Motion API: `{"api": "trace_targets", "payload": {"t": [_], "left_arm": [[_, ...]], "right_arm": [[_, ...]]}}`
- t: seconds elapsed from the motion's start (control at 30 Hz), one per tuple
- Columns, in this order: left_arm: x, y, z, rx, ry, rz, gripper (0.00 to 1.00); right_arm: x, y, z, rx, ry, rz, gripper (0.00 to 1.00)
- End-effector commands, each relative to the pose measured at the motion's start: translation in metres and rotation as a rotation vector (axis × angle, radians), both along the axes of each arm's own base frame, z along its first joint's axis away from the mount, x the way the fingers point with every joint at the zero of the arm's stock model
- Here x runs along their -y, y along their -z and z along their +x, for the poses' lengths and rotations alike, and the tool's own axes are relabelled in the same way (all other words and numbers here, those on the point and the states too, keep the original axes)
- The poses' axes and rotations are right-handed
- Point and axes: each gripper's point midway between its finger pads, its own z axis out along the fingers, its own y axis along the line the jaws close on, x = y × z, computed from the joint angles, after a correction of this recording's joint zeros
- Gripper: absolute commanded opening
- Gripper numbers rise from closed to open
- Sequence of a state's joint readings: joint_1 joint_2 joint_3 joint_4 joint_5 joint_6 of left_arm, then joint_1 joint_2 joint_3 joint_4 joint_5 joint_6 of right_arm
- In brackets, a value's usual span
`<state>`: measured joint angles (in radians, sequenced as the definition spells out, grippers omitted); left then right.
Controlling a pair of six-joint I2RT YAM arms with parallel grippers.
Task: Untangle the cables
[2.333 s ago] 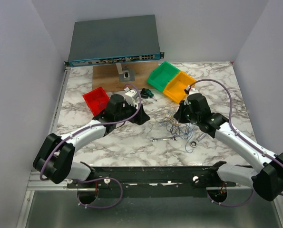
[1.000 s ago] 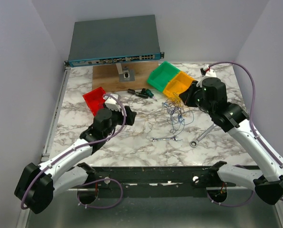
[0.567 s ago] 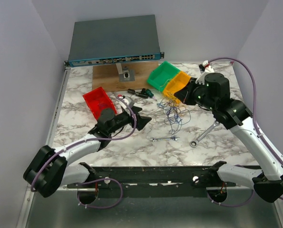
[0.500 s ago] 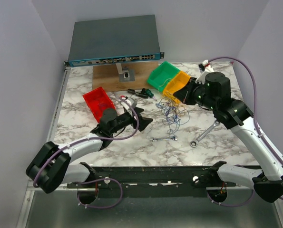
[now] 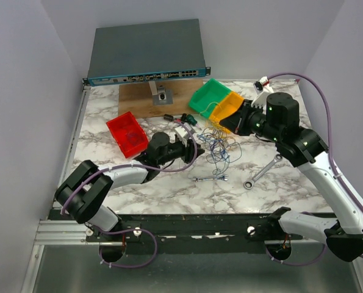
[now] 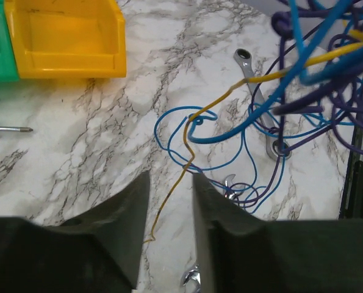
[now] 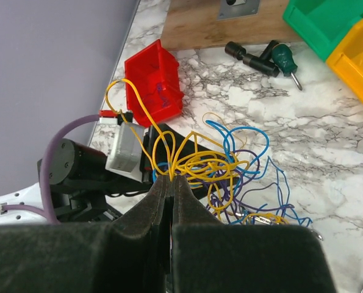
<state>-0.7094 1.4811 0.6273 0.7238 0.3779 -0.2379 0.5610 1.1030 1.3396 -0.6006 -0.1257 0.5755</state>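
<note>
Blue-and-yellow cables [image 5: 221,146]: part-lifted off the desk [image 5: 169,183] just in front of the yellow bin [image 5: 229,113] by the right pincer [image 7: 170,178], clamped on them; left pincer [image 6: 171,195], newly arrived, narrows half-wide around one yellow strand [image 6: 186,149], so separation likely begins.

On the table [image 5: 175,192], a wrench [image 5: 210,179] lies just before the cables [image 5: 221,148].

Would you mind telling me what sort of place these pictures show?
Likely a robot lab workbench: a marble-look table boxed in by plain walls, with a network switch, a red bin and a wrench.
</note>
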Motion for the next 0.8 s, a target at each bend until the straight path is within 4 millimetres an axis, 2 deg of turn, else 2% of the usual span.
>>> {"api": "trace_targets", "payload": {"t": [0.0, 0.1, 0.17, 0.23, 0.33, 0.47, 0.6, 0.67, 0.77], "left_arm": [[0.006, 0.012, 0.003, -0.029, 0.004, 0.034, 0.26], [0.009, 0.015, -0.002, -0.04, 0.054, 0.055, 0.14], [0.012, 0.017, -0.009, -0.045, 0.097, 0.06, 0.0], [0.01, 0.018, -0.01, -0.048, 0.096, 0.069, 0.0], [-0.005, 0.012, 0.0, -0.016, 0.001, 0.059, 0.0], [-0.044, 0.007, 0.02, 0.013, -0.203, 0.046, 0.0], [-0.105, 0.014, 0.045, -0.026, -0.531, 0.069, 0.0], [-0.132, 0.015, 0.05, -0.048, -0.65, 0.064, 0.0], [-0.156, 0.016, 0.051, -0.074, -0.749, 0.033, 0.0]], "right_arm": [[-0.001, -0.008, -0.006, 0.02, -0.017, 0.038, 0.01], [0.006, -0.01, -0.004, 0.031, 0.019, 0.032, 0.01], [0.015, -0.009, -0.002, 0.042, 0.069, 0.012, 0.01], [0.028, -0.007, 0.001, 0.048, 0.136, -0.015, 0.01], [0.059, 0.002, 0.007, 0.05, 0.296, -0.074, 0.01], [0.094, 0.012, 0.007, 0.061, 0.458, -0.127, 0.01], [0.142, 0.019, 0.006, 0.075, 0.69, -0.225, 0.01], [0.166, 0.024, 0.005, 0.077, 0.812, -0.28, 0.01], [0.196, 0.029, -0.002, 0.07, 0.99, -0.308, 0.01]]}}
